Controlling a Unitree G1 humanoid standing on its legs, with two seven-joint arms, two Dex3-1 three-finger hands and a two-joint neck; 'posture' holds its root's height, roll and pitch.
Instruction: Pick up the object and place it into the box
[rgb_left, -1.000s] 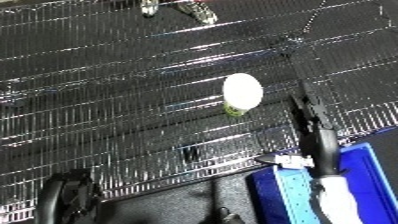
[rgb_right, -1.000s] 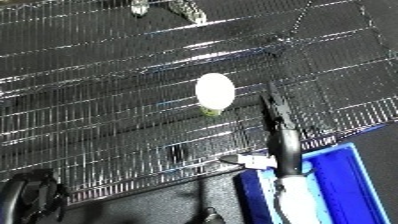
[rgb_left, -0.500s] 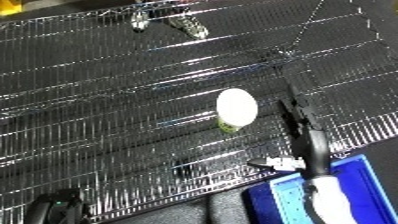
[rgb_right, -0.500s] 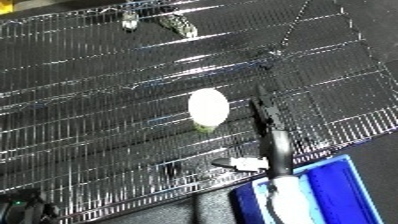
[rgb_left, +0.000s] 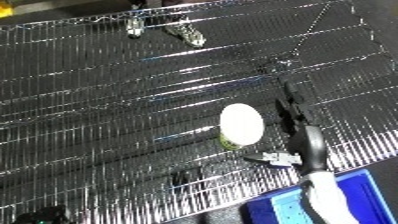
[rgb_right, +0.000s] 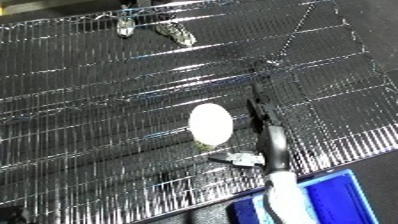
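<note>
A white oval object (rgb_left: 241, 124) with a greenish lower end lies on the wire mesh table (rgb_left: 107, 100). My right hand (rgb_left: 309, 145) is just to its right, open. Its black fingers (rgb_left: 291, 107) stretch straight along the object's right side and its thumb (rgb_left: 274, 160) points toward the object's near end. I cannot tell whether the hand touches the object. The blue bin (rgb_right: 338, 191) sits at the lower right, under my white forearm (rgb_left: 329, 197). My left hand shows only as a dark shape in the lower left corner (rgb_left: 40, 216).
The mesh table fills nearly the whole view, and its near edge (rgb_left: 204, 195) runs diagonally just in front of the bin. The dark floor shows through the wires.
The camera has tilted, so the whole scene sits lower in the picture. My right hand has reached farther forward along the object's right side. The object lies where it was.
</note>
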